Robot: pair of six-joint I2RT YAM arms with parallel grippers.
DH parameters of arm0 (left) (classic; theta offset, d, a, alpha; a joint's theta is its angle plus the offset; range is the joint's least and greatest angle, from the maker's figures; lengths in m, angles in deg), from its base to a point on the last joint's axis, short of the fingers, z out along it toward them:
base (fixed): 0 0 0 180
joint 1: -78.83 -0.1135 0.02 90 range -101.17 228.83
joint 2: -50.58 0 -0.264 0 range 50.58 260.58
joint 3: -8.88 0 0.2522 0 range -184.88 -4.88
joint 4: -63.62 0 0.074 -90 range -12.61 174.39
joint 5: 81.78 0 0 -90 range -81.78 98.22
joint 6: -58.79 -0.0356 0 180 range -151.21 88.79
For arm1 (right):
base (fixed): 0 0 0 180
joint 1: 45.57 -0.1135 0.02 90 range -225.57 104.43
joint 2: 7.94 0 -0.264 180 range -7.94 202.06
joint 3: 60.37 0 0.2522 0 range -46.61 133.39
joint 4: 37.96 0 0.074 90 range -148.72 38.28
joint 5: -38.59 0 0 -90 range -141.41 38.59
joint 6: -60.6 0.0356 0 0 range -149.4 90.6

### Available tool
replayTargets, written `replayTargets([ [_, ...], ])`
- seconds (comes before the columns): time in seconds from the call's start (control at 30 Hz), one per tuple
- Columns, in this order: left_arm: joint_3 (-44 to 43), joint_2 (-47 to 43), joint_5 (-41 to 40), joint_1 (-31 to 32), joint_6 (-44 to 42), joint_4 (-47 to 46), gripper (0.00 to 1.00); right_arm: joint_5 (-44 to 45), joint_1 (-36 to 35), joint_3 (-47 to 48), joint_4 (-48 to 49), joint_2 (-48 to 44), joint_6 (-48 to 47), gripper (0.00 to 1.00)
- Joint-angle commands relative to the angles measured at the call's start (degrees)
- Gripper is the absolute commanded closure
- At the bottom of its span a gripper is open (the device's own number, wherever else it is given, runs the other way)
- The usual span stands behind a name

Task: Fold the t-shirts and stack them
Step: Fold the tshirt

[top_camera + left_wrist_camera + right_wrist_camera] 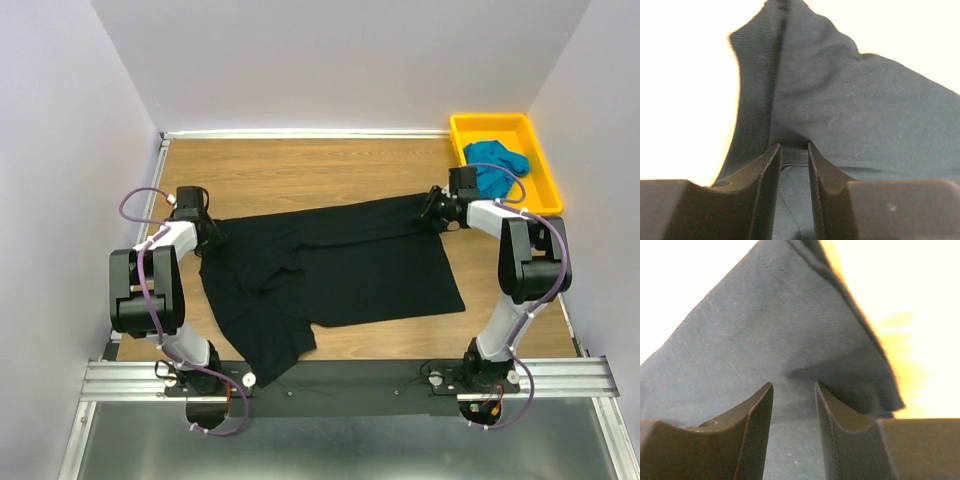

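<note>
From above, a large, plain, soft-cloth black t-shirt [340, 265] lay spread across the middle of the brown wooden tabletop [300, 170], with rumpled folds towards the left edge and one sleeve reaching down to the near edge. Its far hem ran in a line between my two tools. My left gripper [212, 235] sat on the shirt's far left corner, near the tabletop's left edge. My right gripper [432, 210] sat on the far right corner, close to the right edge. A crumpled, bright teal-blue t-shirt [495, 172] lay inside a shallow rectangular yellow plastic tray [480, 121] at the far right corner of the tabletop, just beyond my right gripper.

Through my left wrist camera, the left gripper [794, 146] had its jaws drawn near to each other with only a narrow gap. The black t-shirt [865, 125] filled that gap, and a ridge of cloth rose from the fingertips to a peak. I could not tell whether the jaws had truly clamped the cloth.

Through my right wrist camera, the right gripper [793, 385] had its jaws a little wider apart. The black t-shirt [765, 330] lay between and beyond them, narrowing to a corner with a stitched hem along its right side. Here too I could not tell whether the cloth was pinched or merely lying in the gap
</note>
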Motion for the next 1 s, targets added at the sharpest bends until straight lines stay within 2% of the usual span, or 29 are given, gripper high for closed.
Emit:
replayTargets([
  [0.0,-0.4,4.3,-1.29,-2.48,0.07,-1.24,0.64,5.41,2.04,-4.58,-1.1,-2.62,1.0,0.53],
  [0.1,-3.04,3.69,-0.51,-2.48,-0.46,-1.77,0.57,2.62,2.04,-3.8,-1.1,-4.39,-1.46,0.52],
  [0.13,-3.74,2.82,-0.07,-2.48,-0.72,-2.38,0.49,1.47,2.04,-2.05,-1.01,-4.74,-3.03,0.52],
  [0.23,-6.2,1.41,1.51,-2.39,-2.13,-3.52,0.39,-2.84,2.04,1.03,-0.05,-4.66,-4.54,0.52],
  [0.3,-7.61,0.96,3.53,-2.3,-2.74,-4.93,0.36,-6.27,2.04,3.5,2.84,-3.69,-4.19,0.52],
  [0.5,-10.42,4.74,5.65,-2.13,-2.66,-8.36,0.38,-13.3,2.04,9.65,13.39,4.21,-0.24,0.52],
  [0.67,-13.94,11.85,4.33,-2.3,-0.03,-8.71,0.45,-10.67,2.48,13.26,15.25,11.68,2.93,0.52],
  [0.97,-18.42,19.77,3.02,-3.01,1.91,-6.17,0.46,-9.18,6.34,8.78,17.45,15.12,2.76,0.53],
])
